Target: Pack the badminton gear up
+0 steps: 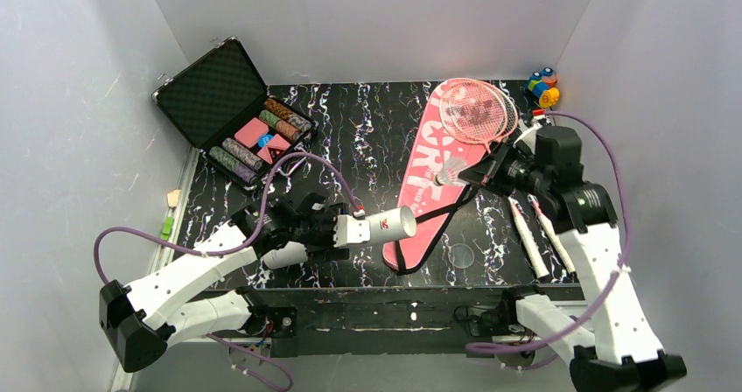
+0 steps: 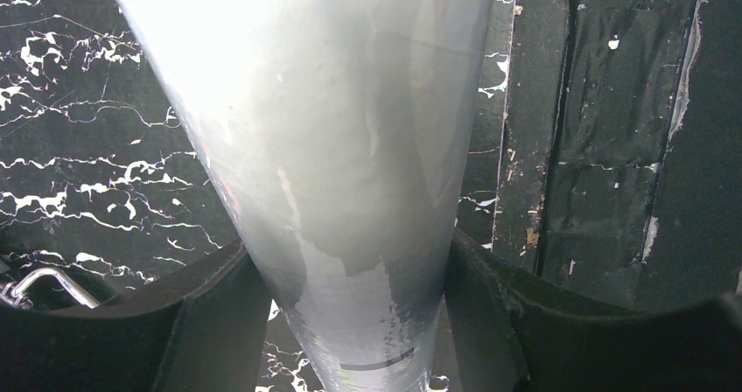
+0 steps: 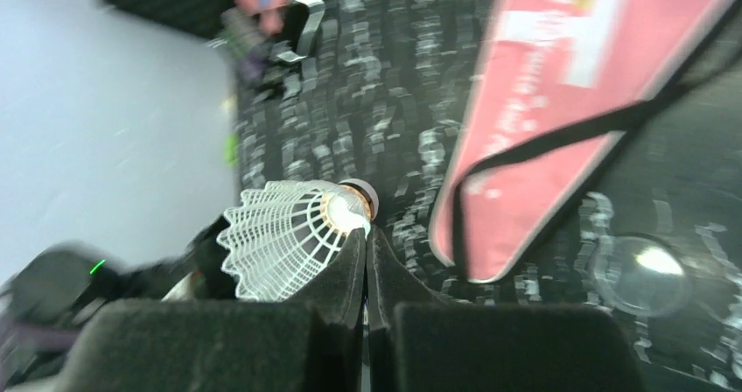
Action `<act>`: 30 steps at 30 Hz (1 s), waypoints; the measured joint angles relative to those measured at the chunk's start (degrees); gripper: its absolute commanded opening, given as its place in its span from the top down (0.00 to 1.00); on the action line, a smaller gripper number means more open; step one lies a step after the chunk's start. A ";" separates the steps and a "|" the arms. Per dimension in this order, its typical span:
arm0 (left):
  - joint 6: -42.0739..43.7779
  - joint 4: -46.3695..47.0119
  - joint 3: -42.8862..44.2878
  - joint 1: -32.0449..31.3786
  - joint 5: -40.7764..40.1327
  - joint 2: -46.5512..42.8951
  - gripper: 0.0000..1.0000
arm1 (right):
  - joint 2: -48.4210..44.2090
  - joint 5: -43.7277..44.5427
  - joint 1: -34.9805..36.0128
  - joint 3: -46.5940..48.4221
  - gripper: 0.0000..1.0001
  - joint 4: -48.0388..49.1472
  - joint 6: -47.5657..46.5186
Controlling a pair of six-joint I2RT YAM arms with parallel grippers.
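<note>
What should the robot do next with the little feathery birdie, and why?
Probably ease the right pincer toward the open mouth of the tube. That pincer is shut on the shuttlecock, the left pincer holds the tube with its open end facing that way, and a gap separates the two.
</note>
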 measured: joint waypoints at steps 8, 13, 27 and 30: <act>-0.04 0.48 0.00 0.00 0.00 0.07 0.53 | -8.74 -19.39 0.00 -5.44 0.99 9.68 5.18; -0.15 0.79 0.07 0.00 0.00 0.57 0.53 | -9.68 -23.58 0.72 -11.21 0.99 11.39 7.96; -0.22 1.01 0.87 0.00 0.00 2.08 0.53 | -8.26 -23.39 8.52 -14.84 0.99 12.70 8.74; -0.24 1.07 1.20 0.00 0.00 2.08 0.53 | -7.63 -21.88 10.47 -16.46 0.99 12.79 8.61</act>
